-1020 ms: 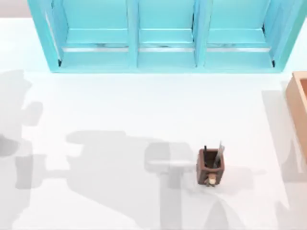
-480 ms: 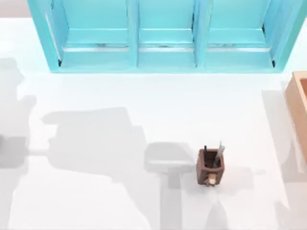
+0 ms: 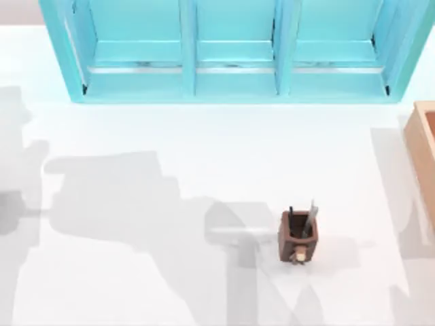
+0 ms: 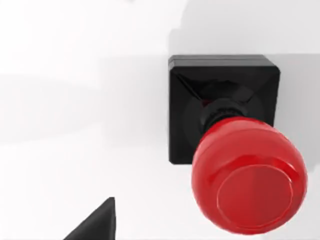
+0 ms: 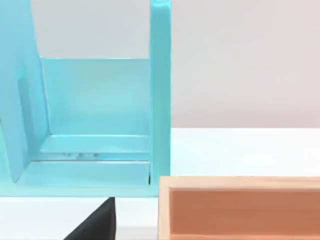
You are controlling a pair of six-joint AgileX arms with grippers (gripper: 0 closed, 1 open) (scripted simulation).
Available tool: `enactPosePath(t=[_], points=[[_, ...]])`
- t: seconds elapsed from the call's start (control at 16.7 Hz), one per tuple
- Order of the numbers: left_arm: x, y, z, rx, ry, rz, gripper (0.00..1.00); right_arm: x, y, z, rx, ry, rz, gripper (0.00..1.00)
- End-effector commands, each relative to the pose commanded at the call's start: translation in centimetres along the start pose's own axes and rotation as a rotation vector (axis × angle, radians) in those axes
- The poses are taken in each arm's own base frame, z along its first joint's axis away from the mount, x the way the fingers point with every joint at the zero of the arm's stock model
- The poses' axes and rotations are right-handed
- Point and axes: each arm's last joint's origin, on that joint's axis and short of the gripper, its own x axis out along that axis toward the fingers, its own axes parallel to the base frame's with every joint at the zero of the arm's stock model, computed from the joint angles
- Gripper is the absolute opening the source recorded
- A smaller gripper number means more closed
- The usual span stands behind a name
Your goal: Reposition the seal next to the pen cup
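Shadows shifted left; seal [image 4: 235, 150] stands upright, seemingly just below left gripper [image 4: 95, 222].

The light-wood box [image 3: 425, 159] is cut off at the table's right edge. One dark fingertip [image 4: 97, 224] of the left gripper is cropped.

The white table [image 3: 170, 142] carries a turquoise shelf unit [image 3: 231, 51] at twelve o'clock, a light-wood box [image 3: 425, 156] at three, the pen cup [image 3: 297, 236] near five, and the seal [image 4: 235, 145].
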Motion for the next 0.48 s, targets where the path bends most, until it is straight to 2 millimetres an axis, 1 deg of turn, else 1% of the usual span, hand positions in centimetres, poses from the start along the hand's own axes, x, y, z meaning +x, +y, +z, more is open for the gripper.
enactPosePath(t=[0.18,0.3,0.36,0.48], points=[[3.7,0.1,0.1,0.001,-0.009,0.002,1.00,0.0,0.0,0.0,0.000,0.000,0.000,1.00],[5.8,0.1,-0.1,0.000,-0.008,0.002,1.00,0.0,0.0,0.0,0.000,0.000,0.000,1.00],[6.4,0.0,-0.2,0.001,-0.004,0.001,1.00,0.0,0.0,0.0,0.000,0.000,0.000,1.00],[6.8,0.0,-0.3,0.000,-0.002,0.000,1.00,0.0,0.0,0.0,0.000,0.000,0.000,1.00]])
